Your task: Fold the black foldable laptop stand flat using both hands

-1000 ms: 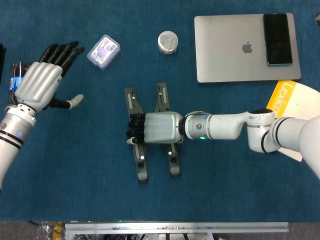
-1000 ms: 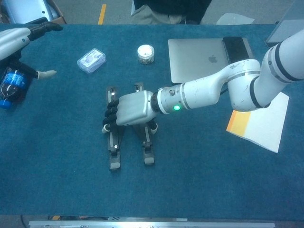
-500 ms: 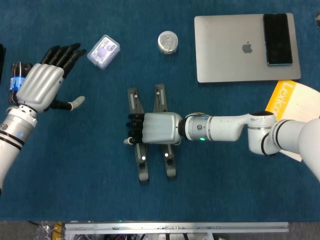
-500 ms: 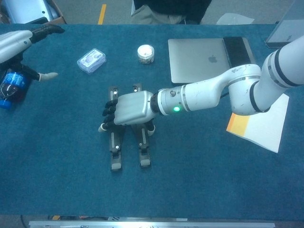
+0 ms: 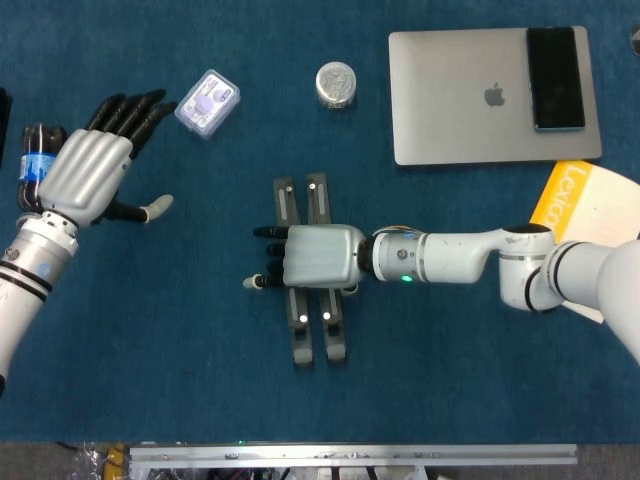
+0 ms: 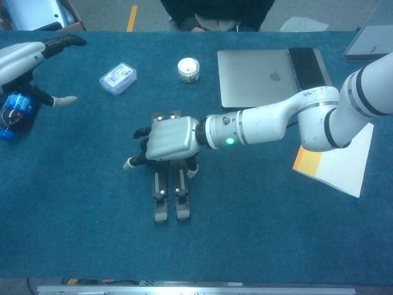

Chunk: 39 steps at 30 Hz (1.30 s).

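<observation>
Stand legs nearly together under one palm.
The black laptop stand (image 5: 312, 300) lies mid-surface, right hand (image 5: 318, 256) resting on it, fingers spread, squeezing its legs together; a sideways slip could splay it. Farther off, left hand (image 5: 88, 170) hovers open, unable to steady it.

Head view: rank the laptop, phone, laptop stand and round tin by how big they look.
1. laptop
2. laptop stand, partly hidden under the right hand
3. phone
4. round tin
Stand is clearly longer than phone.
</observation>
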Motion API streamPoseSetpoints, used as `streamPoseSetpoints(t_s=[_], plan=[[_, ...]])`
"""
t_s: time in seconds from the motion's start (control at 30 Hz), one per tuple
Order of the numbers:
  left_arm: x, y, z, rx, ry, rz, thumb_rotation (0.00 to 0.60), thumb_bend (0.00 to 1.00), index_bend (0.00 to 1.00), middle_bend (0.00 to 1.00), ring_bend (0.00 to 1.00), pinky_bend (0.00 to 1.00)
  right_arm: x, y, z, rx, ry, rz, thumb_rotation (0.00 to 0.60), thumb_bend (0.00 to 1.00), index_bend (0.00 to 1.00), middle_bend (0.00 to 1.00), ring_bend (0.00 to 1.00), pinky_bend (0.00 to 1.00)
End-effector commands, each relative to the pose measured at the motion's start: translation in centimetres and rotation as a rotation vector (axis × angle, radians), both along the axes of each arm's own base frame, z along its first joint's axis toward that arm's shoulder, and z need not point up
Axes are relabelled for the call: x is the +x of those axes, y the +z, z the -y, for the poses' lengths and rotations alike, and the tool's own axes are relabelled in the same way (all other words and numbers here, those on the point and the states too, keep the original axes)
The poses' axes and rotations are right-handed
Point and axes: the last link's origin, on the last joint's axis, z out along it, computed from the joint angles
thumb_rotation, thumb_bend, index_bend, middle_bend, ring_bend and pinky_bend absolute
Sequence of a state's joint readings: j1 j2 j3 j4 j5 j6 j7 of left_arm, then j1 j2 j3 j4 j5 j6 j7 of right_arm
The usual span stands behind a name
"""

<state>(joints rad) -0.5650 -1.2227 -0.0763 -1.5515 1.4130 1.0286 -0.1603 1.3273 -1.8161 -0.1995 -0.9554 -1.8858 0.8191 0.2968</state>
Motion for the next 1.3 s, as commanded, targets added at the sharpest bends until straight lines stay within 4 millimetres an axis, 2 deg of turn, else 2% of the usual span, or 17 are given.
streamPoseSetpoints(t_s=[0.03,0.2,0.3,0.33,0.57,0.73,0.83,0.97,1.1,1.2,1.3], plan=[[0.0,-0.1,0.0,-0.001,-0.001,0.001,0.54,0.26,0.0,0.0,0.0,0.01,-0.1,0.1,0.0,0.0,-0.002,0.007,0.6,0.05,0.0,0.63,0.26,0.04],[0.1,-0.3,0.0,-0.005,-0.002,0.001,0.538,0.26,0.0,0.0,0.0,0.0,-0.3,0.2,0.1,0.001,-0.008,0.02,0.6,0.09,0.04,0.69,0.32,0.06],[0.1,-0.3,-0.1,-0.004,-0.002,0.003,0.54,0.26,0.0,0.0,0.0,0.01,-0.4,0.3,0.1,0.0,-0.007,0.016,0.6,0.09,0.04,0.66,0.32,0.06],[0.2,-0.3,-0.1,-0.003,-0.003,0.003,0.539,0.26,0.0,0.0,0.0,0.0,-0.4,0.3,0.1,0.0,-0.009,0.017,0.6,0.09,0.04,0.62,0.3,0.06],[0.3,-0.3,-0.1,-0.004,-0.008,-0.004,0.541,0.26,0.0,0.0,0.0,0.01,-0.3,1.2,0.3,-0.022,-0.028,0.032,0.6,0.09,0.0,0.15,0.04,0.06],[0.5,-0.1,-0.3,0.004,-0.018,-0.018,0.538,0.26,0.0,0.0,0.0,0.0,-0.6,2.3,0.7,-0.075,-0.077,0.081,0.6,0.09,0.0,0.05,0.0,0.06],[0.5,0.3,-0.4,0.029,-0.038,-0.045,0.545,0.26,0.0,0.0,0.0,0.0,-1.0,3.8,1.2,-0.132,-0.142,0.134,0.6,0.09,0.0,0.05,0.0,0.05],[0.5,1.0,-0.6,0.082,-0.062,-0.1,0.6,0.26,0.0,0.0,0.0,0.0,-2.2,6.9,1.3,-0.248,-0.255,0.237,0.6,0.09,0.0,0.06,0.0,0.05],[0.1,1.7,-0.5,0.136,-0.072,-0.155,0.6,0.26,0.0,0.0,0.0,0.01,-4.1,9.8,0.9,-0.386,-0.333,0.306,0.6,0.09,0.0,0.14,0.01,0.07],[-0.5,2.3,-0.2,0.19,-0.065,-0.182,0.6,0.26,0.0,0.0,0.0,0.0,-5.5,11.9,0.4,-0.479,-0.388,0.347,0.6,0.1,0.01,0.23,0.09,0.14],[-1.4,3.0,0.3,0.237,-0.038,-0.195,0.6,0.26,0.0,0.0,0.0,0.0,-7.8,14.4,-0.3,-0.586,-0.46,0.369,0.6,0.14,0.06,0.3,0.14,0.2]])
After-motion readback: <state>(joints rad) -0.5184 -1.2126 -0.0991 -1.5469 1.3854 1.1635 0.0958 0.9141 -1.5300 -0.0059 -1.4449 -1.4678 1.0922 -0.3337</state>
